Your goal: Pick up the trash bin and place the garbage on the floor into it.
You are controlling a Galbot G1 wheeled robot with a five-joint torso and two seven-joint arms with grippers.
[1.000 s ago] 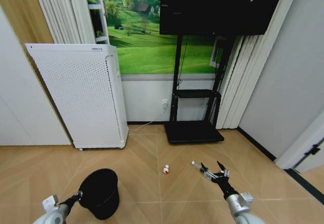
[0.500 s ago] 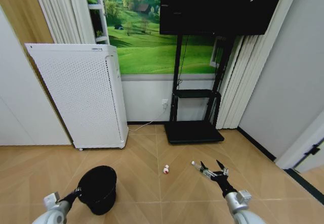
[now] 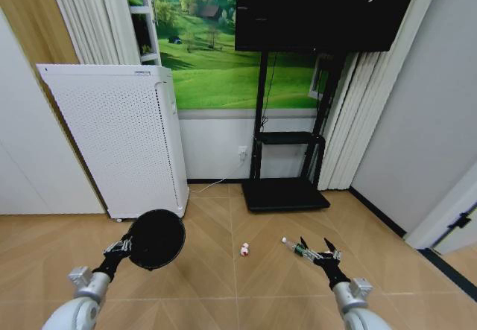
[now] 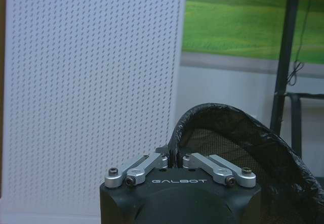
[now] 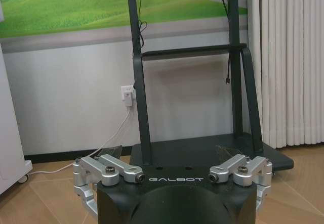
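I have the trash bin (image 3: 156, 238) off the floor: it hangs tipped at about 8 o'clock from the middle of my head view, its dark round face turned toward me, in front of the lower corner of the white perforated appliance (image 3: 119, 140). My left end effector (image 3: 123, 246) is pinching the bin's rim at its 8 o'clock edge; in the left wrist view the fingers (image 4: 147, 164) are pressed together on the black lip with the mesh wall (image 4: 238, 148) curving away behind them. So I judge the first part, picking the bin up, done.

The garbage is not yet in it. A small red-and-white piece (image 3: 244, 250) lies on the wooden floor (image 3: 223, 293) near the centre, at roughly 3 o'clock from the bin and well apart from it. The little green bottle (image 3: 292, 245) with its white cap lies farther toward 3 o'clock, just beside the tips of my right end effector (image 3: 320, 255). That end effector hovers low over the floor with its fingers spread wide and holds nothing; the right wrist view confirms the open spread, facing the black TV stand (image 5: 202, 153). I cannot make out a third piece of litter.

What is left, as I judge it: gather each item and drop it into the held bin.
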